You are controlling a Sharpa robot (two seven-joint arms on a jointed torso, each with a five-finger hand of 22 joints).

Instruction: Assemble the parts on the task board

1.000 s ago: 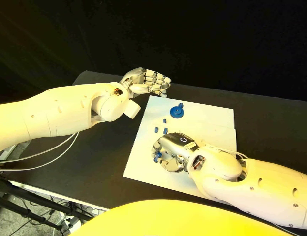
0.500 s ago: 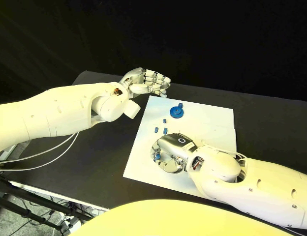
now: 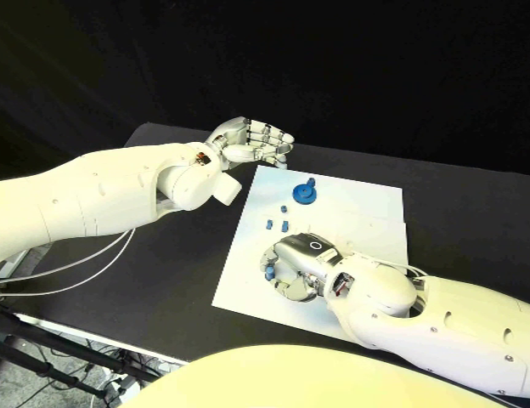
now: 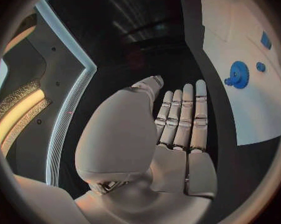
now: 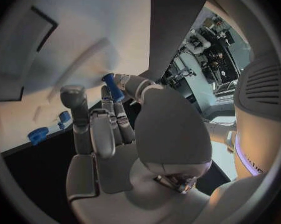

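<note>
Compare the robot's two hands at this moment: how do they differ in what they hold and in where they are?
The right hand pinches a small blue part between thumb and finger; the left hand holds nothing, its fingers straight and side by side in the left wrist view.
The right hand is over the task board; the left hand is beyond the board's far left corner, over the black table.
Both are silver hands on white arms.

Both arms were covered in smooth white shells, studded with small dark screws. Each silver hand, the left hand and the right hand, was built of segmented metal fingers. Thin pale cables were strung under the left arm.
</note>
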